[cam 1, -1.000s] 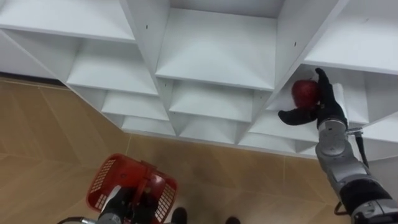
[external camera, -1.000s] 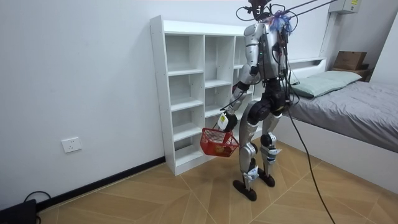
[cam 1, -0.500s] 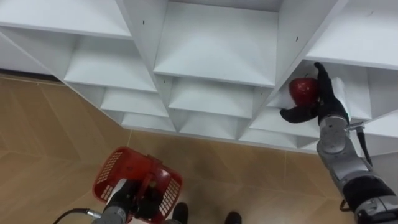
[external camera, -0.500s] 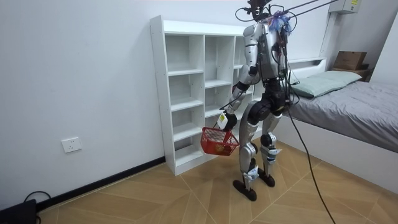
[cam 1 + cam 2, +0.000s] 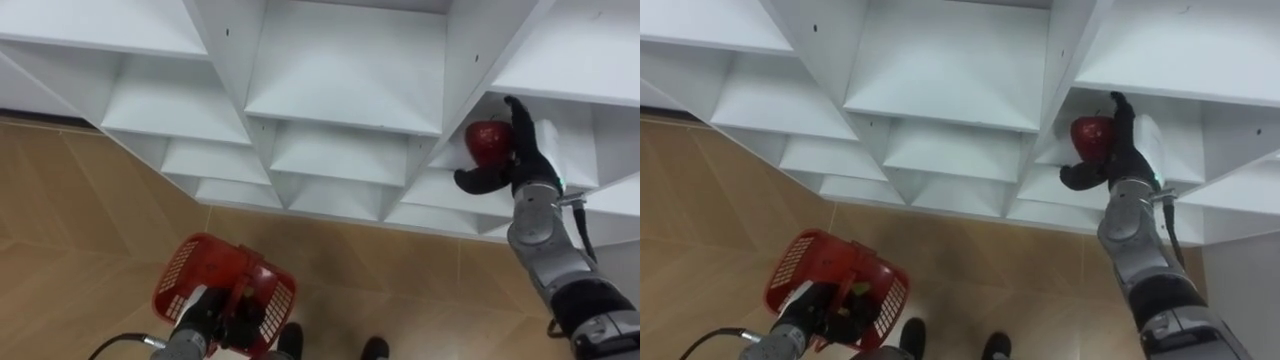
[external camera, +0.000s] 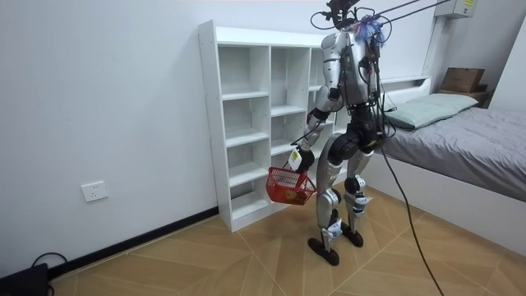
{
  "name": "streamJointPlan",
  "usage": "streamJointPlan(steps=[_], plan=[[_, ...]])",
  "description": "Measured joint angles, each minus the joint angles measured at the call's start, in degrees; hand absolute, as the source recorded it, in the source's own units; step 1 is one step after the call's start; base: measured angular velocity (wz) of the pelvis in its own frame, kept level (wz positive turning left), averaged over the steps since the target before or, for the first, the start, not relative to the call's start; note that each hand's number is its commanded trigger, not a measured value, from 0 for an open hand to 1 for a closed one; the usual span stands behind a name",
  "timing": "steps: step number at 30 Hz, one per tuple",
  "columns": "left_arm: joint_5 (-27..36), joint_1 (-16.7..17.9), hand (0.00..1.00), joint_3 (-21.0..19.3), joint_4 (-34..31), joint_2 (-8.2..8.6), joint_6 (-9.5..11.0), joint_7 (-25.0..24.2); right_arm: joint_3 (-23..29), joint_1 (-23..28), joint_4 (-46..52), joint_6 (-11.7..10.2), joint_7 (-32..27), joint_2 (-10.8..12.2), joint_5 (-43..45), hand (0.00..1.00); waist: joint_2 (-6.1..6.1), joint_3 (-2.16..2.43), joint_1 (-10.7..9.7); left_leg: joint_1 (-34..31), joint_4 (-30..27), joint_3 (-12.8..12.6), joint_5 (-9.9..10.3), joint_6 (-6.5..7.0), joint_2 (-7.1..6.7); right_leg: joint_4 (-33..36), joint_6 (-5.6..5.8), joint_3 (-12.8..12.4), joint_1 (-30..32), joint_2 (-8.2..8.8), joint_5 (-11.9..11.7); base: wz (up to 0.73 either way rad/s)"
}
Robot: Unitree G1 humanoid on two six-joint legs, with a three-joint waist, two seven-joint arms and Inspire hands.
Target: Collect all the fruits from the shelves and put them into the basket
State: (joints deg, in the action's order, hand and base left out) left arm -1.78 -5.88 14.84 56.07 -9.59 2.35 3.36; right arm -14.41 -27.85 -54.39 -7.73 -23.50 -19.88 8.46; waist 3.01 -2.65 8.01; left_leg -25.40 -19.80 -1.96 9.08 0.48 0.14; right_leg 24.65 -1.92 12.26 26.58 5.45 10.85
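Closet (image 5: 345,70) of white shelves, red basket (image 5: 180,275) still hanging from the left robot hand (image 5: 205,320) curled on its handle, right robot hand (image 5: 525,160) unmoved, thumb and fingers cupped round the red apple (image 5: 487,142) in a right-side compartment.

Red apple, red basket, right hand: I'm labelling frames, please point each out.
Round red apple (image 5: 487,143): left eye view, its front skin.
Red plastic mesh basket (image 5: 181,270): left eye view, its left wall.
Right hand (image 5: 523,160): left eye view, its palm.

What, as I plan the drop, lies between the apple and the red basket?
Left eye view: white shelf edges and bare wooden floor separate apple and red basket.
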Motion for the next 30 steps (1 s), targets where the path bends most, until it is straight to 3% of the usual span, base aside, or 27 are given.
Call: streamJointPlan(steps=[18,30], plan=[[0.3,0.6,1.0,1.1,-2.2,0.17,-0.5,0.1,1.1,-0.5,-1.0,2.8,0.5,-0.3,-1.2,1.0,-0.3,0.17,1.2,0.0,0.0,-0.1,-0.6,-0.22,0.08,-0.1,-0.31,-0.2,0.0,-0.12,-0.2,0.0],[2.3,0.3,1.0,1.2,-2.2,0.09,-0.5,0.1,1.0,-0.5,-1.0,3.3,0.8,-0.3,-1.3,1.0,-0.21,0.14,1.4,0.1,0.1,-0.4,-0.7,-0.03,0.05,0.0,-0.29,-0.1,0.0,0.12,-0.2,0.0]])
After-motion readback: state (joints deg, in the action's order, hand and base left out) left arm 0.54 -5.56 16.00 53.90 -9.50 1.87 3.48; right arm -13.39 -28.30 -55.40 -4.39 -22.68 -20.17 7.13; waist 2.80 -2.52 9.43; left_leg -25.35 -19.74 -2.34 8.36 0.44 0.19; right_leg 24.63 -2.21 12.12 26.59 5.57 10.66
